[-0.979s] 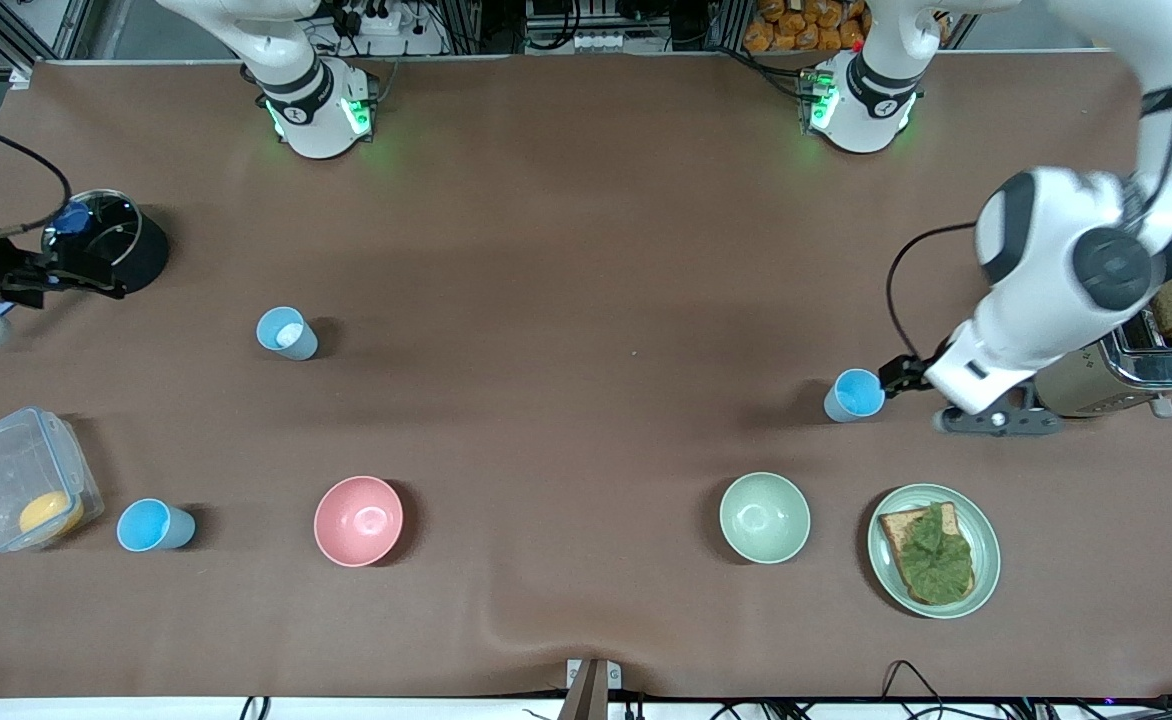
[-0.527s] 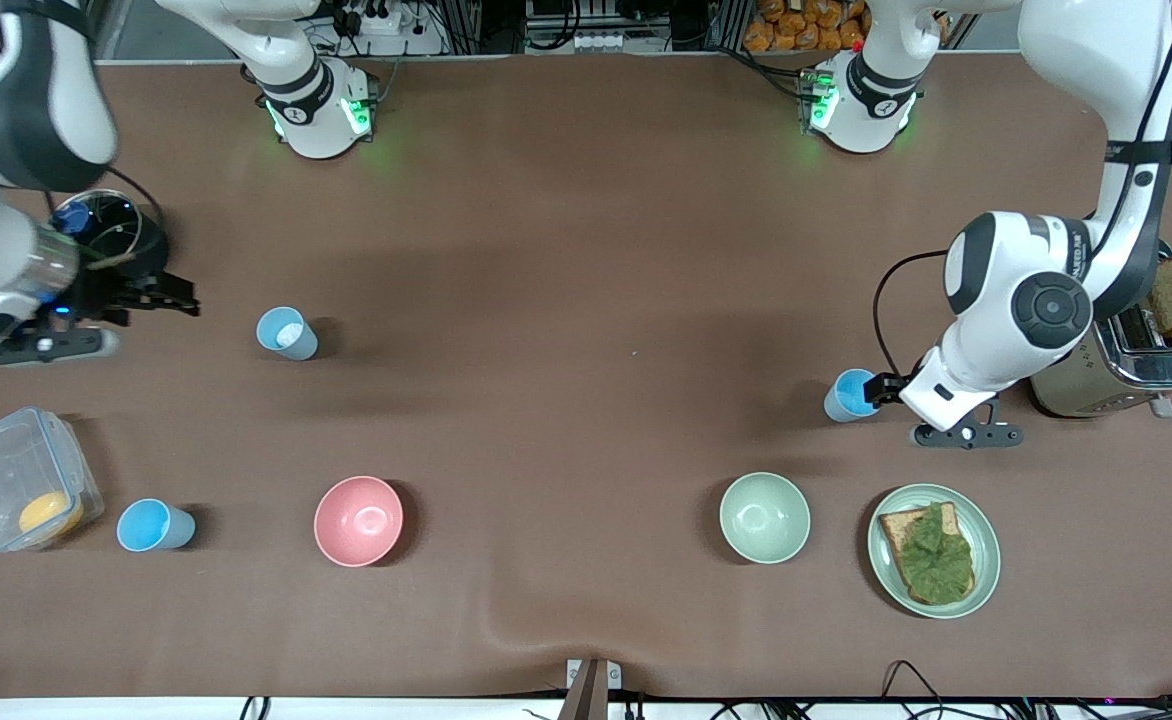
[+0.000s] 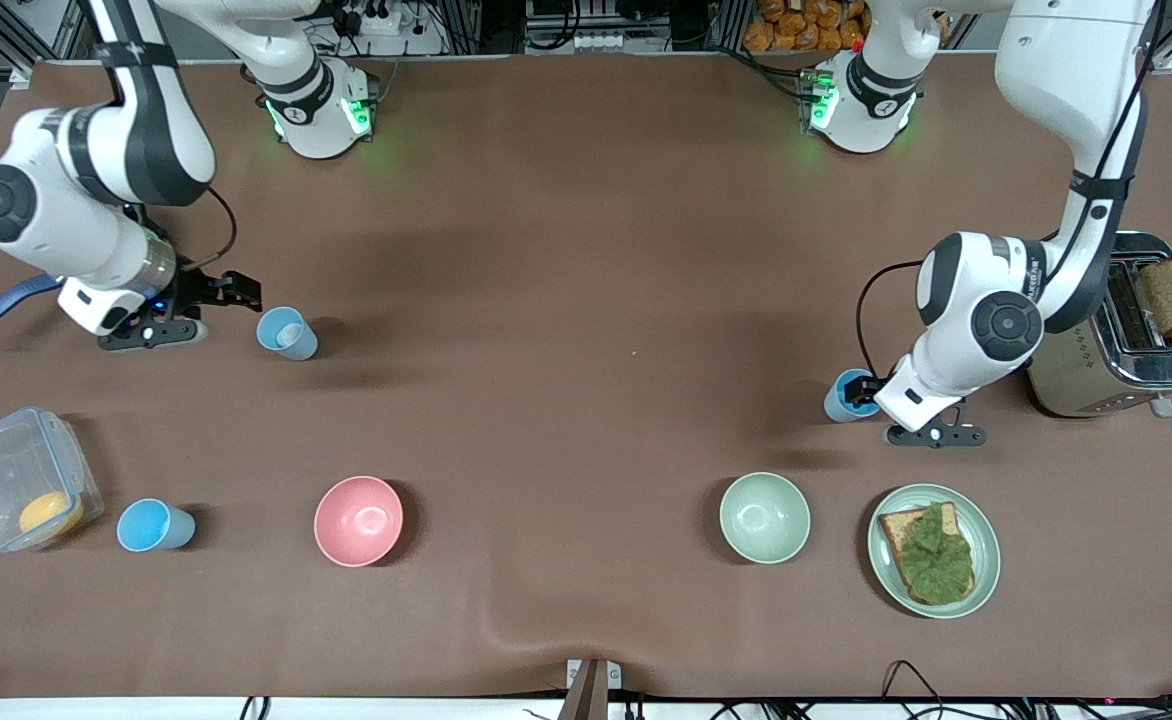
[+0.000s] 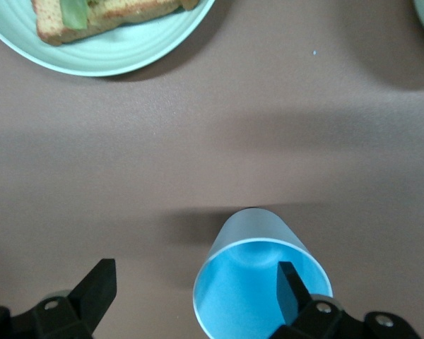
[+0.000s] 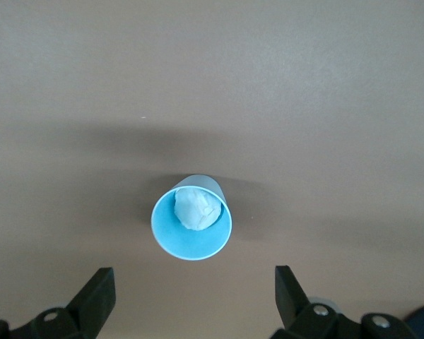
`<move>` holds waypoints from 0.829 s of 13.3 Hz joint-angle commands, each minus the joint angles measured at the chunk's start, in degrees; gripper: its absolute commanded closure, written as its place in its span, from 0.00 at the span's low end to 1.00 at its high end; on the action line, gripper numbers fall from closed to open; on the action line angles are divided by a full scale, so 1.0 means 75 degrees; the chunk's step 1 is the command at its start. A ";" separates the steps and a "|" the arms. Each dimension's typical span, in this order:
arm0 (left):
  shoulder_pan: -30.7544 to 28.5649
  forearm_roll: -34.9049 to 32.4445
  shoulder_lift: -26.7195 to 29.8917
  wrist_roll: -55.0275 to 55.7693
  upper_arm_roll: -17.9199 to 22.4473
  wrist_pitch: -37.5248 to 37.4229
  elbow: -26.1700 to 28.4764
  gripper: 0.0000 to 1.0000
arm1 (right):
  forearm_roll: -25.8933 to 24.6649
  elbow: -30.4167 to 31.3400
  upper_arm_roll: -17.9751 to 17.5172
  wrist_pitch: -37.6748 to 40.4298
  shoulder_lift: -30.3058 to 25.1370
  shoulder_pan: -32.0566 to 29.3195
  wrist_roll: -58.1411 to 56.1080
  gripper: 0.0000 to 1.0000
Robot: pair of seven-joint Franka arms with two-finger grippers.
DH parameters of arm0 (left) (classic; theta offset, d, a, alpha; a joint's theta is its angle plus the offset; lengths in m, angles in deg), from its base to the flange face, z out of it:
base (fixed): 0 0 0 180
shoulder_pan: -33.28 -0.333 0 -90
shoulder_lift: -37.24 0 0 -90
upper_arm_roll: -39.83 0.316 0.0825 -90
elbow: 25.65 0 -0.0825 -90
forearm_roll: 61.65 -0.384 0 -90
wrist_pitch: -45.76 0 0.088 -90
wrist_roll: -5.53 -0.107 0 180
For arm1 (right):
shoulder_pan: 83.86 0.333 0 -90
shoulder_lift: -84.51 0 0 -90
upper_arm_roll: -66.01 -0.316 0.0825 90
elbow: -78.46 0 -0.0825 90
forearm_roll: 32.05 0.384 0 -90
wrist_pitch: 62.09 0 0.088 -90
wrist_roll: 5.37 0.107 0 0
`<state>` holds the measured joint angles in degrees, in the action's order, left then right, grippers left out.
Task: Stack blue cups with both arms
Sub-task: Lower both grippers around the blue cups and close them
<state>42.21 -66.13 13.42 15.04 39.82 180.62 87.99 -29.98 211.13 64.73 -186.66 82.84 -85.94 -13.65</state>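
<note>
Left gripper (image 4: 194, 296): my fingers (image 4: 288, 282) are spread wide, one inside the rim of a small tapered light-blue plastic cup (image 3: 849, 394); nothing is clamped.
Right gripper (image 5: 194, 296): my fingers are fully apart, still well above and short of a second light-blue cup (image 3: 286, 333) (a white lump sits inside); nothing is held.
Third light-blue cup (image 3: 154, 525): upright beside a clear plastic lidded box (image 3: 24, 478), nearer the front camera.
Surroundings: pink bowl (image 3: 358, 520), pale green bowl (image 3: 764, 517), green plate with toast (image 3: 933, 550), steel toaster (image 3: 1126, 340).
</note>
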 commanded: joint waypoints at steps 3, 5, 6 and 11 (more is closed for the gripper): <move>-0.0042 -0.0211 0.0012 0.0256 -0.0057 0.0124 0.0164 0.00 | 0.0017 0.0592 0.0006 -0.1223 0.0407 -0.0248 -0.0020 0.00; -0.0042 -0.0211 -0.0023 0.0256 -0.0057 0.0124 0.0175 0.24 | 0.0005 0.0592 -0.0005 -0.1717 0.0889 -0.0414 -0.0184 0.00; -0.0031 -0.0211 -0.0035 0.0256 -0.0069 0.0124 0.0164 0.57 | 0.0005 0.0627 -0.0005 -0.1939 0.1007 -0.0426 -0.0196 0.00; -0.0019 -0.0141 -0.0058 0.0267 -0.0069 0.0113 0.0152 1.00 | 0.0005 0.0838 -0.0005 -0.2584 0.1406 -0.0613 -0.0488 0.00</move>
<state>42.23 -66.13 12.82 15.08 39.61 180.70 88.80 -30.00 216.29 65.22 -203.52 92.61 -88.76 -15.24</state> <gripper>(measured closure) 0.621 0.000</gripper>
